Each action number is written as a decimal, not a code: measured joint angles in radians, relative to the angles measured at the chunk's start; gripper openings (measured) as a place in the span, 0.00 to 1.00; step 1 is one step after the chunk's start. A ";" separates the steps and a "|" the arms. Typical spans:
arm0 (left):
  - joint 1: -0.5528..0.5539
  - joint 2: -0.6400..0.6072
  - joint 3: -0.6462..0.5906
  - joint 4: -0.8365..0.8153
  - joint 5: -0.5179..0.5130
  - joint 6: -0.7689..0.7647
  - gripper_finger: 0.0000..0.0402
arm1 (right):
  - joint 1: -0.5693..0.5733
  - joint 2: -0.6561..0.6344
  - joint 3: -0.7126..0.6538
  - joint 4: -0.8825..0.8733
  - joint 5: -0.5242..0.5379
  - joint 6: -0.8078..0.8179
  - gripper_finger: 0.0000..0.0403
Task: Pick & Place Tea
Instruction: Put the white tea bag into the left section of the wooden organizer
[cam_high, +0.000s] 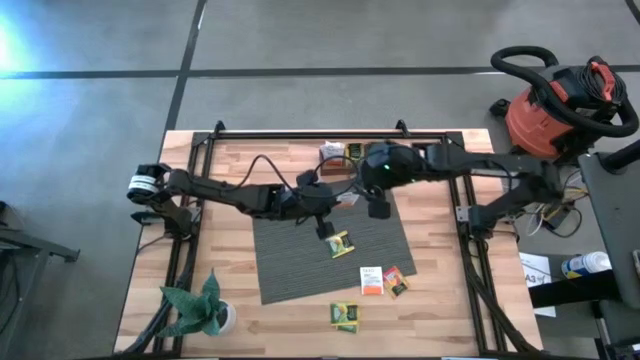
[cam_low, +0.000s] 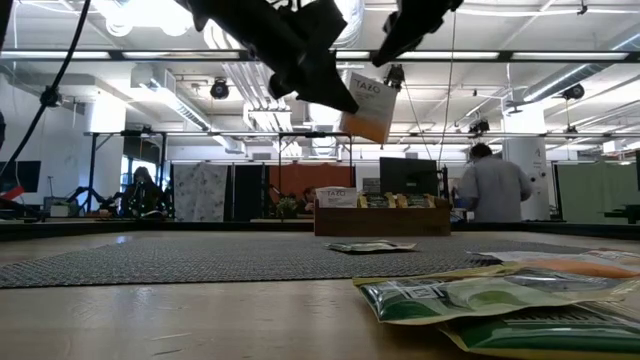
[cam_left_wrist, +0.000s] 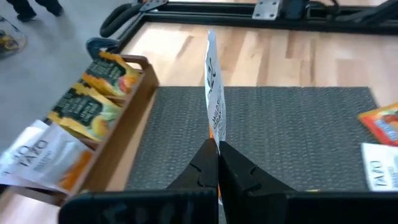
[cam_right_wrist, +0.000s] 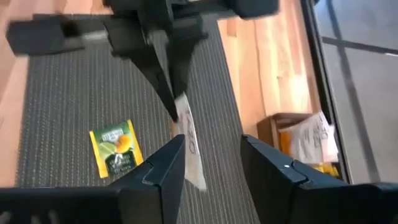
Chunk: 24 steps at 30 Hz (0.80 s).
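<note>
My left tool is clamped shut on one tea packet, held by its lower edge so the packet stands on edge above the grey mat, clear of the surface. In the right wrist view the same packet hangs directly ahead of my right tool, whose fingers stand apart with nothing between them, one either side of the packet. The packet's flat face runs in line with that gap, so I judge a handover needs only a short advance.

Other tea lies around:
- a green-yellow packet at mid-frame on the mat
- a white packet and a red packet at lower right
- a green pair on the table

The wooden box of packets sits at upper centre. Nothing stands between the tools.
</note>
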<state>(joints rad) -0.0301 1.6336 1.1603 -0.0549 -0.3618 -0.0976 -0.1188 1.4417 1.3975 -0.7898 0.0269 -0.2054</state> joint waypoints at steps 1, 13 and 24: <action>0.005 0.000 0.000 0.000 -0.004 0.016 0.00 | -0.009 0.018 0.019 -0.010 -0.013 -0.010 0.38; 0.098 -0.001 -0.003 0.011 0.114 0.196 0.00 | -0.065 0.161 0.115 -0.074 -0.057 -0.038 0.36; 0.196 -0.009 -0.003 0.013 0.200 0.255 0.00 | -0.159 0.197 0.115 -0.068 -0.055 -0.086 0.22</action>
<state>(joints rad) 0.1662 1.6245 1.1572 -0.0419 -0.1616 0.1572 -0.2775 1.6386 1.5124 -0.8574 -0.0277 -0.2916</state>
